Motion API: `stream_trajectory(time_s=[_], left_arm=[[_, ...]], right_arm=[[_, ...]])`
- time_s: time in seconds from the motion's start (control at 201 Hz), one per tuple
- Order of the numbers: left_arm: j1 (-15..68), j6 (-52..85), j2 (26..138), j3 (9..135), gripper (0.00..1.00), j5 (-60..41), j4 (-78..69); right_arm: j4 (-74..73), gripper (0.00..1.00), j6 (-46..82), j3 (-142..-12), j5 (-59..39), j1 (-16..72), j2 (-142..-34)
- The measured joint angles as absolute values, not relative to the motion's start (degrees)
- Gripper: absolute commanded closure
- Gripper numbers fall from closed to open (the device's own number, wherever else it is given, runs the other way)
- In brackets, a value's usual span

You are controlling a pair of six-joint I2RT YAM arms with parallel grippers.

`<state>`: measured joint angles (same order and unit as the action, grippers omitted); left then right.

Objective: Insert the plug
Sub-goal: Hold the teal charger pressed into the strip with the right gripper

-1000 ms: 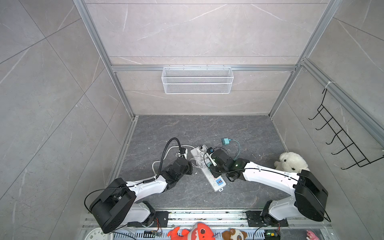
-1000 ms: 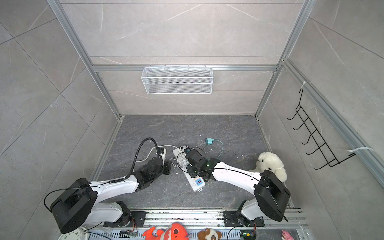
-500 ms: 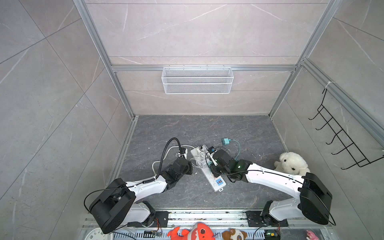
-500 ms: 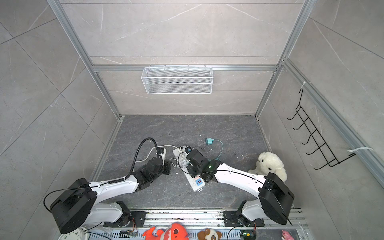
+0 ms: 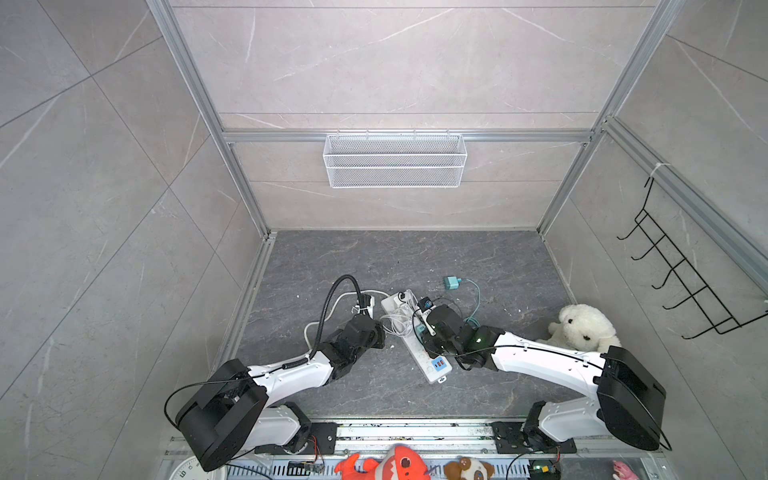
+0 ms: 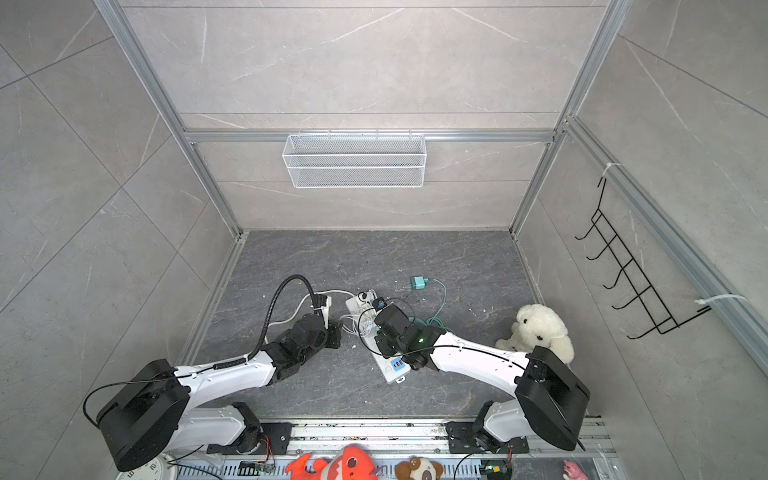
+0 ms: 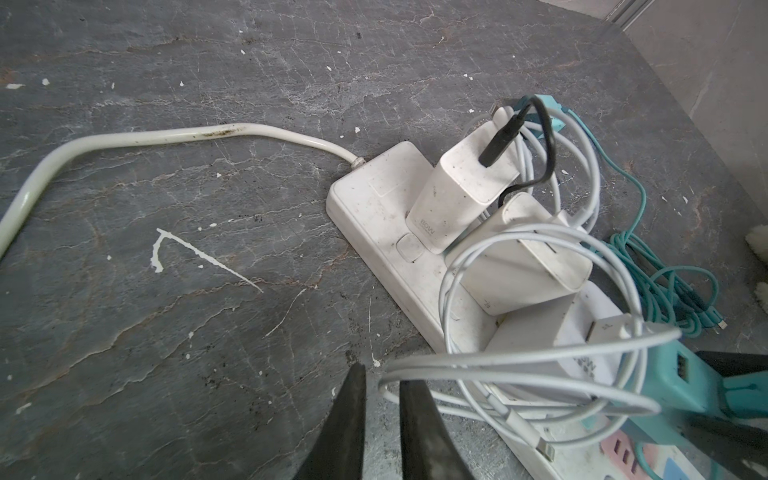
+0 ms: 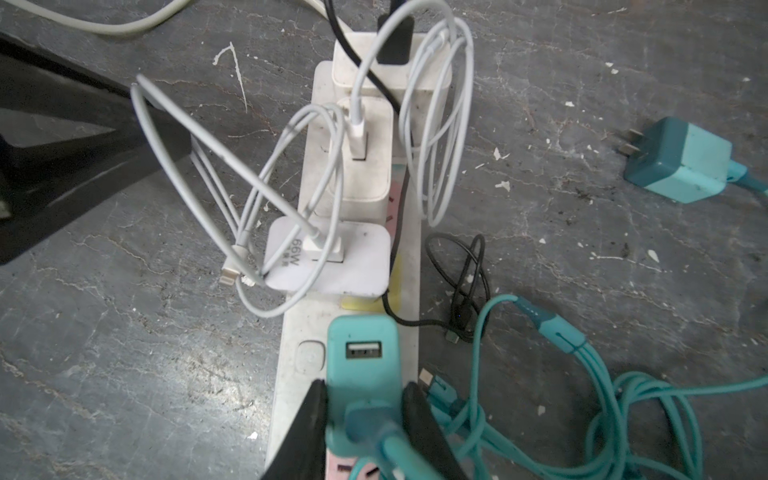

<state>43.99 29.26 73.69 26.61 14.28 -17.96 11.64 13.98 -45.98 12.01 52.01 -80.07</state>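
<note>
Two arms: you have both down low over the desk (image 5: 332, 266), meeting at the white power strip (image 5: 432, 372) in the middle.
left pincer (image 7: 380, 374): narrow, tips almost together with the end of the white cable loop between them; it sits just left of the power strip.
white cable loop (image 7: 519, 361): it hangs off the chargers and reaches out to between your left tips.
white chargers (image 8: 328, 253): three stand plugged in along the far part of the power strip.
teal plug (image 8: 363, 357): your task piece, upright over the power strip on the near side of the last white charger, beside the round button (image 8: 311, 353). Its prongs are hidden, so I cannot tell whether they are seated.
right pincer (image 8: 365, 388): clamped on the teal plug at its near end, where the teal cable (image 8: 555, 330) leaves it.
spare teal charger (image 5: 451, 282): loose on the desk, far and to the right, well apart.
risk, slant: if you press with the prongs off the slots, they may jam or bend.
risk, sliding: nothing braces the power strip, so a sideways push could skid or pivot it.
risk, snag: the white cable loop could pull on your left tips, and the coiled teal cable could tug the teal plug askew.
</note>
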Motion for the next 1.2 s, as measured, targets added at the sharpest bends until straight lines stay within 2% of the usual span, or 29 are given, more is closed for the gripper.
stream_trajectory(time_s=[1.2], left_arm=[[44.0,29.3,73.1,26.6,0.81,12.9,-18.0]], right_arm=[[8.5,1.0,17.5,-43.4,16.8,55.2,-79.6]])
